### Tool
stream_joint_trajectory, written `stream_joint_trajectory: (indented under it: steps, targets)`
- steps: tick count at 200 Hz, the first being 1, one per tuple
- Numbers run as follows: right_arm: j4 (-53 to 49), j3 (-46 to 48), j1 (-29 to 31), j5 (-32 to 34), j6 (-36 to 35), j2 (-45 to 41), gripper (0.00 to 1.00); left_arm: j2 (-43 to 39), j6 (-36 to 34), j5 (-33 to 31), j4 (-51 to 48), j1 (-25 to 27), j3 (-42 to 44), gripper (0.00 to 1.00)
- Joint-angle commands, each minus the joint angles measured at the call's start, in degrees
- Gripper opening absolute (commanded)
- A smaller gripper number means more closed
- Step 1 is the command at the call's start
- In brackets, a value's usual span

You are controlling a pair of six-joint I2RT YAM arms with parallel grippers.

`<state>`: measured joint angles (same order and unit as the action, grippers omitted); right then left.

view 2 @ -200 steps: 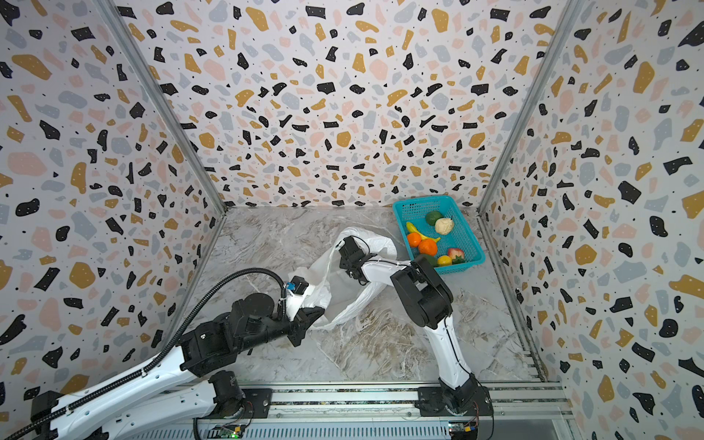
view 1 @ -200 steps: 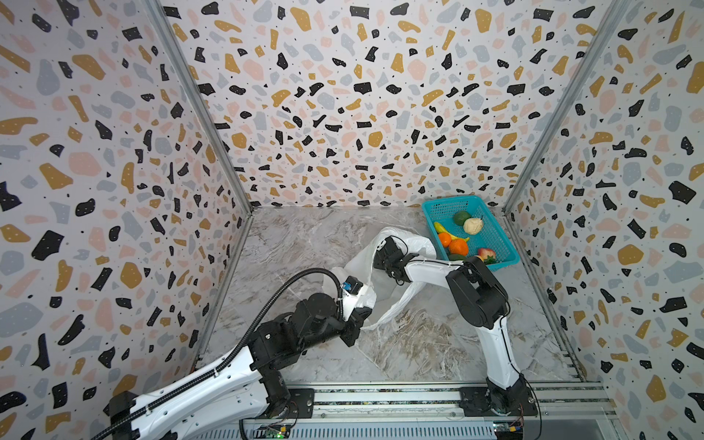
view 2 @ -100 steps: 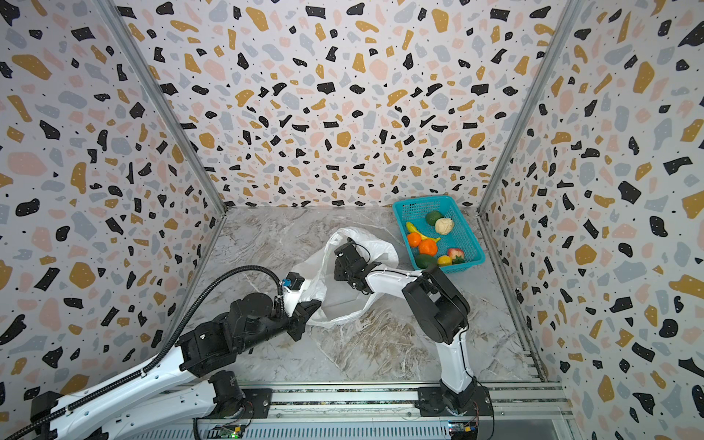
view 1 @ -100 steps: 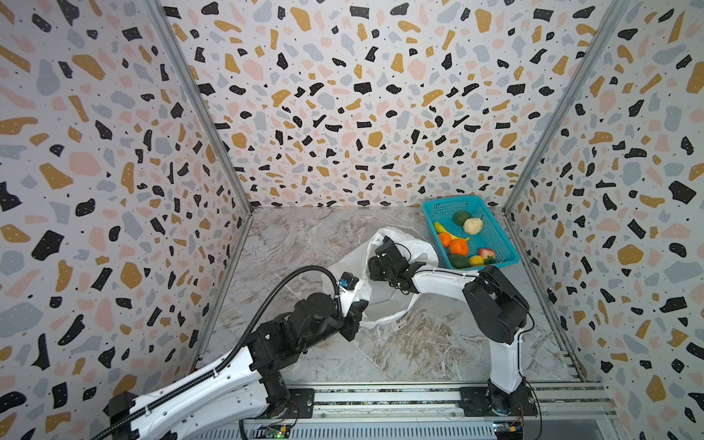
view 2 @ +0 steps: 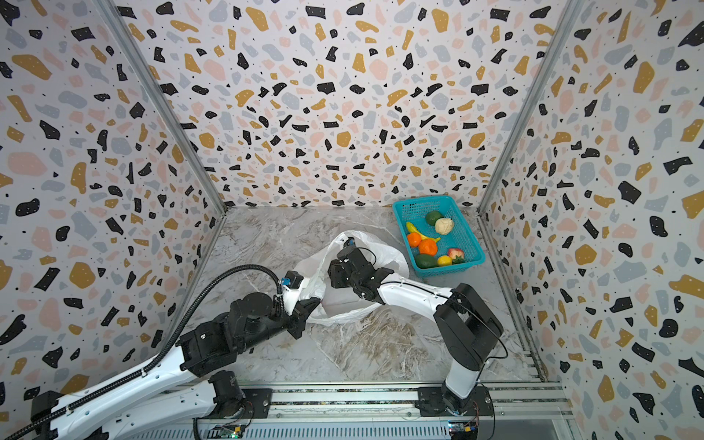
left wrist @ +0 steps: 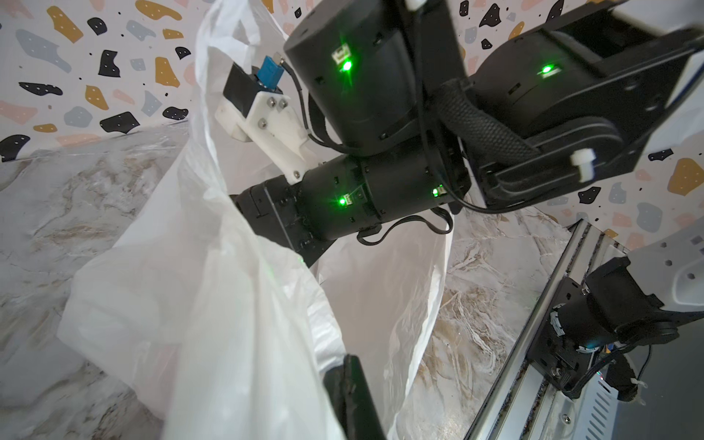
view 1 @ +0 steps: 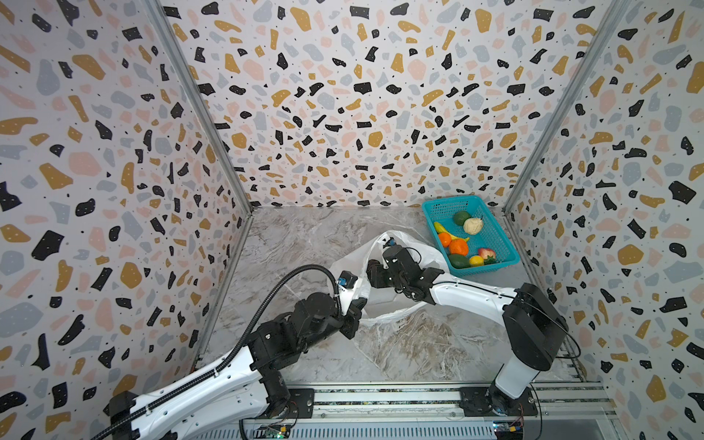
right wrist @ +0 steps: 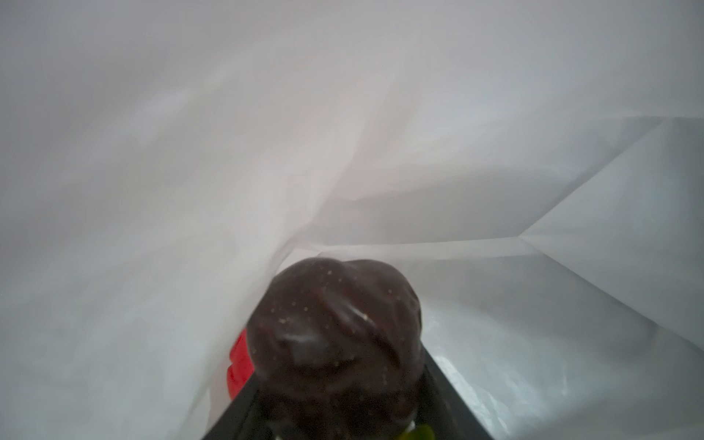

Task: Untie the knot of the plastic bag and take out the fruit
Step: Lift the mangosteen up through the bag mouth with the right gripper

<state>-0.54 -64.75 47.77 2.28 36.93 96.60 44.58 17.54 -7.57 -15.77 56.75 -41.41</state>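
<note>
Left jaws pinched shut on the bag [left wrist: 190, 285] rim, holding it open. Right jaws deep inside it, gripping a dark maroon fruit [right wrist: 335, 335], with a red piece [right wrist: 239, 362] beside it. No knot visible; I judge it undone. The basket [view 1: 451, 205] already holds most of the fruit [view 1: 458, 247].

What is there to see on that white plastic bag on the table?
The plastic bag is thin, translucent white, crinkly film, slumped on the marble-look table next to the teal basket. No knot shows, and its mouth gapes open. The left gripper is shut on its near edge, holding it up. The right gripper reaches inside, holding a dark round fruit, with a red piece beside it.
</note>
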Motion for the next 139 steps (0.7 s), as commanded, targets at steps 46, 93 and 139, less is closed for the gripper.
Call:
stream_joint_trajectory:
  steps: [46, 93, 139]
  targets:
    - [-7.4, 2.0, 1.1, -4.0, -1.0, -9.1, 0.45, -0.2, -1.3, -2.3, 1.6, 0.2, -0.7, 0.0]
    - [-12.2, 2.9, 2.7, -6.1, -0.8, -14.2, 0.45, 0.4, -1.5, -3.1, 1.6, 0.2, -0.9, 0.0]
    - [-16.4, 3.2, 2.9, -9.0, -0.5, -18.8, 0.45, 1.1, -2.2, -3.7, 1.8, 0.2, -1.2, 0.0]
